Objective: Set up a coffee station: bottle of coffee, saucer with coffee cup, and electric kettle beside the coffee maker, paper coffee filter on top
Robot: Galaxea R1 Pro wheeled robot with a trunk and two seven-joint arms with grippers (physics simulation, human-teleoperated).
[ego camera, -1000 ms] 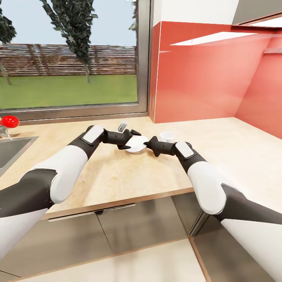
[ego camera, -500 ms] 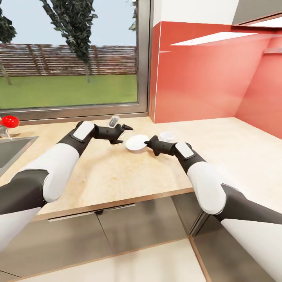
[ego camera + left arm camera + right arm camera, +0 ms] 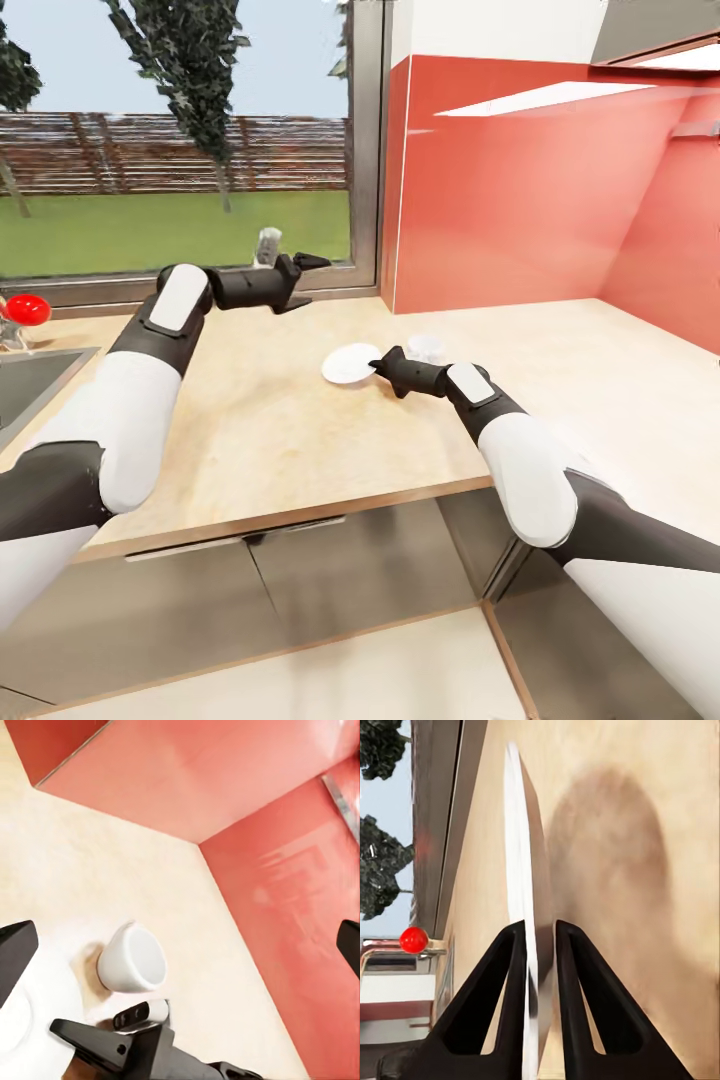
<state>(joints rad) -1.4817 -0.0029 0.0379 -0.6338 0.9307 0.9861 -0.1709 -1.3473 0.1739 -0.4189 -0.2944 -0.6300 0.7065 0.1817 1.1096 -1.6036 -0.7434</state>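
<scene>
Pinching the saucer [image 3: 349, 363] by its near-right rim, the right tool [image 3: 380, 368] has both fingers closed on the plate; in the right wrist view the saucer [image 3: 523, 922] shows edge-on between the two black fingers [image 3: 502, 982], one on each face, tilted up off the table with a shadow on the wood beside it. The saucer sits toward the middle of the table [image 3: 280, 430], in front of the corner where the window meets the red backsplash [image 3: 520, 190]. The coffee cup [image 3: 427, 348] stands just right of the saucer, close behind the right tool, apart from the plate; in the left wrist view the coffee cup [image 3: 133, 960] lies near the saucer's white edge [image 3: 37, 1005] with the right tool's black body [image 3: 120, 1042] beside it. The left tool [image 3: 300, 272] is raised above the back edge of the table, near the window sill, well apart from the saucer, fingers spread with nothing between them; the wrist view shows its fingertips [image 3: 15, 949] at opposite sides of the frame. A sink [image 3: 25, 385] is set at the table's left end, with a red knob [image 3: 25, 310] behind it; the same red knob [image 3: 414, 940] shows in the right wrist view. Grey cabinet fronts [image 3: 300, 590] run below the front edge.
</scene>
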